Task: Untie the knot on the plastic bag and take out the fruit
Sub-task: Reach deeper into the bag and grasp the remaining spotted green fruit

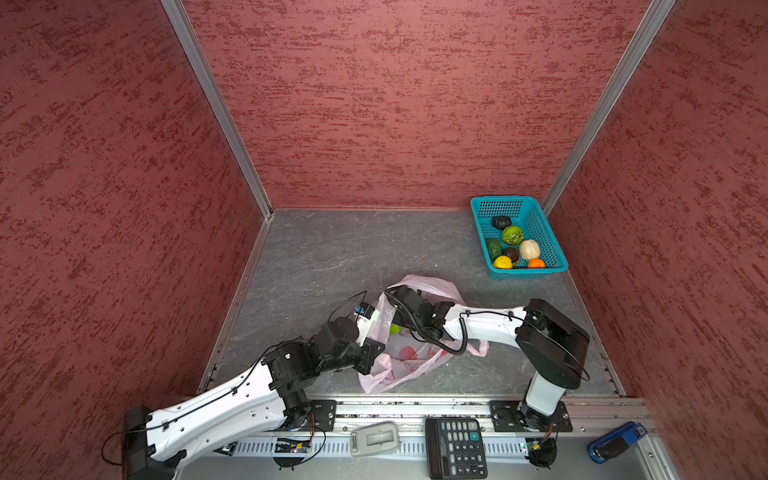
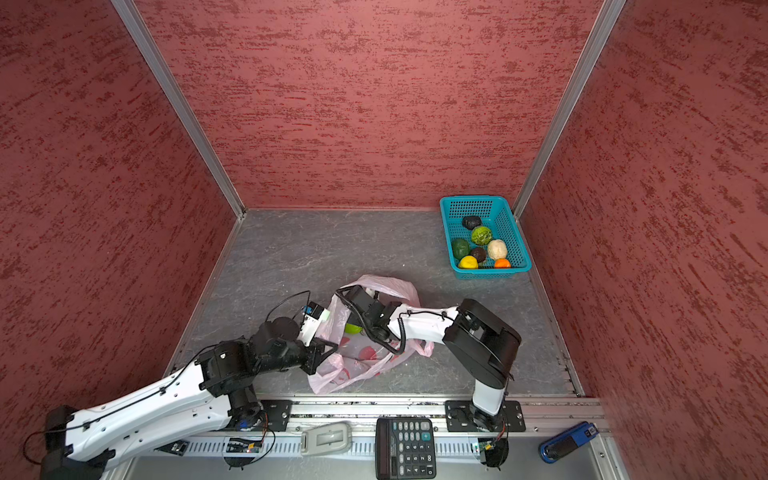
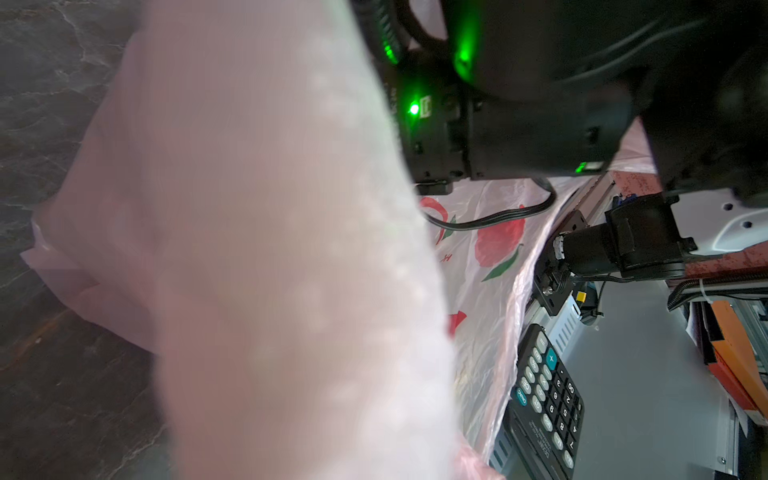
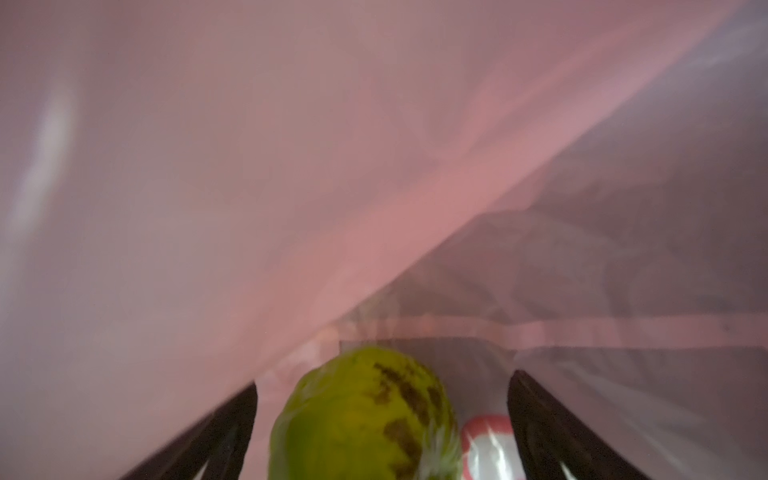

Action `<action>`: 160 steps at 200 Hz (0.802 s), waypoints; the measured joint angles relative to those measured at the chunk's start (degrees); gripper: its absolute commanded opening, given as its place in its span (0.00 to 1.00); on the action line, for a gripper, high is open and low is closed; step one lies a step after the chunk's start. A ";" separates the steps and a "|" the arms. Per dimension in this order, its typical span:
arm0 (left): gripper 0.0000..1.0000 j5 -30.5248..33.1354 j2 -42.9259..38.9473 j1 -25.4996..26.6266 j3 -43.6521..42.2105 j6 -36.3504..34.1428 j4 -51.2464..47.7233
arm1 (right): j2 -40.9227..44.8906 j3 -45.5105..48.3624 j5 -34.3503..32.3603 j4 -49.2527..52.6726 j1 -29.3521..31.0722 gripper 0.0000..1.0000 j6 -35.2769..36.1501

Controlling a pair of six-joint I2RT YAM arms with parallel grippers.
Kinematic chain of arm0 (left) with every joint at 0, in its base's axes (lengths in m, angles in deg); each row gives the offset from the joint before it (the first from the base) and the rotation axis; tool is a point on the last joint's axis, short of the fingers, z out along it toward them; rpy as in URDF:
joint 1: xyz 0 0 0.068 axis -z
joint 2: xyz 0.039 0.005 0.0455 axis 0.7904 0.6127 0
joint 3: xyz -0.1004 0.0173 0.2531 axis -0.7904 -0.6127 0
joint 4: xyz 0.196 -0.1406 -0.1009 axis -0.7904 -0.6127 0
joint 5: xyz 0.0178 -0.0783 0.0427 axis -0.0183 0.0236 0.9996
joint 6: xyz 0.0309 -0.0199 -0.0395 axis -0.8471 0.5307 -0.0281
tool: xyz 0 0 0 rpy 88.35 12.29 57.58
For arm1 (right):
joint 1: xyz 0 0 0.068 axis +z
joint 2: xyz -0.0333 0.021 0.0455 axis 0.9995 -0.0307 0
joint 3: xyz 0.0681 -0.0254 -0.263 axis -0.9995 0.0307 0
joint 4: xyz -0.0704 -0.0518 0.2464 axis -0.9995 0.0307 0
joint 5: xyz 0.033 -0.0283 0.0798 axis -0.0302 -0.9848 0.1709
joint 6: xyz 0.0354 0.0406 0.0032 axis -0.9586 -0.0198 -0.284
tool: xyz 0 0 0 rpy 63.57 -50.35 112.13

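The pale-pink plastic bag [image 1: 436,286] [image 2: 390,286] lies crumpled mid-table, its mouth held open. Inside it lies a yellow-green fruit [image 1: 395,329] [image 2: 353,328] with dark blotches. My right gripper [image 4: 382,380] is open deep in the bag, its black fingers on either side of that fruit [image 4: 361,415] without touching it. My left gripper [image 1: 376,351] is at the bag's left edge, shut on the film. Blurred pink plastic [image 3: 270,249] covers its jaws in the left wrist view. The knot is not visible. More fruit [image 1: 513,235] sits in the basket.
A teal perforated basket [image 1: 528,272] [image 2: 492,272] holding several fruit stands at the back right corner. A calculator [image 1: 456,446], a grey device [image 1: 374,442] and a blue object [image 1: 615,444] lie on the front rail. Red walls enclose three sides.
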 measured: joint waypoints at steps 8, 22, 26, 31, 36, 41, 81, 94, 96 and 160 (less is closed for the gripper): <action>0.00 -0.02 0.00 -0.39 -0.33 0.00 0.00 | 0.20 0.00 0.98 -0.02 0.00 0.98 0.17; 0.00 -0.09 0.00 -1.11 -1.05 0.00 0.20 | 0.20 0.00 2.67 -0.02 0.00 0.98 0.46; 0.00 -0.22 0.00 -1.33 -1.27 0.00 0.24 | 0.20 0.00 3.21 -0.02 0.00 0.98 0.55; 0.00 -0.37 0.02 -1.60 -1.49 0.00 0.28 | 0.20 0.00 3.76 -0.04 0.00 0.98 0.70; 0.00 -0.50 0.02 -1.88 -1.75 0.00 0.44 | 0.17 0.00 4.22 -0.07 0.00 0.98 0.87; 0.00 -0.59 0.02 -2.08 -1.99 0.00 0.50 | 0.11 0.00 4.70 -0.15 0.00 0.98 0.96; 0.00 -1.86 0.04 -3.30 -2.43 -0.02 1.18 | -3.54 -2.34 6.40 0.15 0.00 0.98 1.99; 0.00 -2.29 0.04 -3.52 -2.43 -0.02 1.42 | -5.03 -4.04 6.47 0.55 0.02 0.98 2.34; 0.00 -2.36 0.02 -3.54 -2.43 -0.02 1.44 | -5.18 -4.31 6.47 0.59 0.02 0.98 2.34; 0.00 -3.04 0.00 -3.69 -2.62 0.00 1.77 | -5.73 -6.03 5.07 2.93 0.00 0.78 3.85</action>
